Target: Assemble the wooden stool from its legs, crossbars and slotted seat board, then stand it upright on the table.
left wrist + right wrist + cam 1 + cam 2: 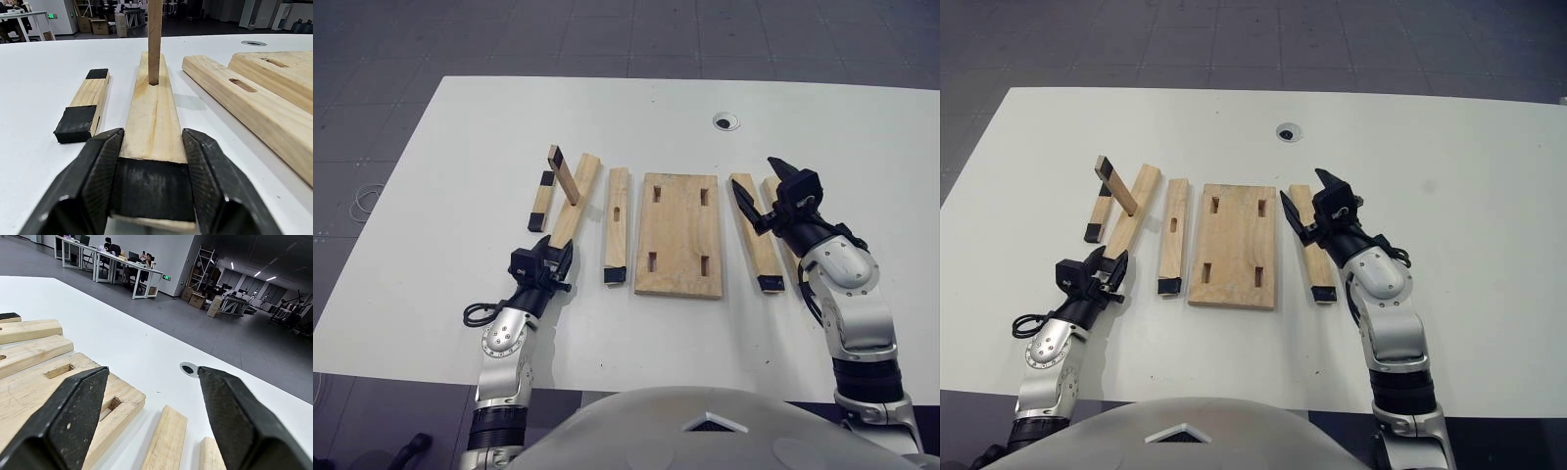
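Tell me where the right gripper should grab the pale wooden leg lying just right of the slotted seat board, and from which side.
Grip the pale wooden leg with the black end cap near mid-length, coming straight down. It lies flat, so the open right gripper above it could straddle its narrow width. The gaps to the slotted wooden seat board and the neighbouring leg look tight, so centre carefully.

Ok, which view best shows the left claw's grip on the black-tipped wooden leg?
Left wrist view: close up, the left claw sits closed around the black-tipped wooden leg at its capped end. Both eye views show that grip from above, far smaller.
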Tool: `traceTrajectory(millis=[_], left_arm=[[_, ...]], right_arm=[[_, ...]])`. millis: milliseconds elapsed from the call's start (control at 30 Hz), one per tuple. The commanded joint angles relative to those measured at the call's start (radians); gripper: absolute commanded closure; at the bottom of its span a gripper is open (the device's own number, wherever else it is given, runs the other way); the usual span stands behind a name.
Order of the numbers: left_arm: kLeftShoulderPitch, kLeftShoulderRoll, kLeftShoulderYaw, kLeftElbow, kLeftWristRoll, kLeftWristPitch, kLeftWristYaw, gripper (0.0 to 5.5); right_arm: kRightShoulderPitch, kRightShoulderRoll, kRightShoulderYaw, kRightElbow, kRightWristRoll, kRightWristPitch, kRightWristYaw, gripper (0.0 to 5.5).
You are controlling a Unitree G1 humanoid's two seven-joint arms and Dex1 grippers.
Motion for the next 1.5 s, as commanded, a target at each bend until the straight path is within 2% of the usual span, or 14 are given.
traceTrajectory(millis=[33, 200, 367, 567, 667, 767, 1100, 1233, 1500], left_arm=[[0.021, 0.013, -0.013, 0.046, 0.032, 0.067, 0.012, 3.52], [-0.042, 0.022, 0.044, -0.074, -0.030, 0.111, 0.034, 3.52], [-0.238, 0.040, 0.111, -0.283, -0.166, 0.274, 0.076, 3.52], [-0.496, 0.090, 0.152, -0.385, -0.392, 0.503, 0.062, 3.52], [-0.567, 0.096, 0.154, -0.358, -0.490, 0.584, 0.028, 3.52], [-0.624, 0.074, 0.156, -0.314, -0.607, 0.659, -0.008, 3.52], [-0.642, -0.033, 0.121, -0.276, -0.860, 0.775, -0.076, 3.52], [-0.632, -0.045, 0.103, -0.260, -0.893, 0.799, -0.100, 3.52], [-0.623, -0.073, 0.100, -0.244, -0.955, 0.831, -0.098, 3.52]], right_arm=[[-0.015, -0.009, -0.009, -0.003, 0.004, 0.014, 0.003, 2.16], [-0.024, -0.002, -0.018, -0.001, 0.011, 0.022, -0.003, 2.16], [-0.115, 0.028, -0.117, 0.026, 0.132, 0.136, -0.020, 2.16], [-0.376, 0.055, -0.329, 0.190, 0.531, 0.462, 0.030, 2.16], [-0.487, 0.058, -0.385, 0.260, 0.712, 0.589, 0.076, 2.16], [-0.552, 0.090, -0.390, 0.297, 0.855, 0.691, 0.108, 2.16], [-0.568, 0.206, -0.396, 0.451, 1.054, 0.774, 0.152, 0.59], [-0.594, 0.202, -0.416, 0.529, 1.112, 0.787, 0.213, 0.01], [-0.574, 0.148, -0.362, 0.560, 1.089, 0.769, 0.429, 0.00]])
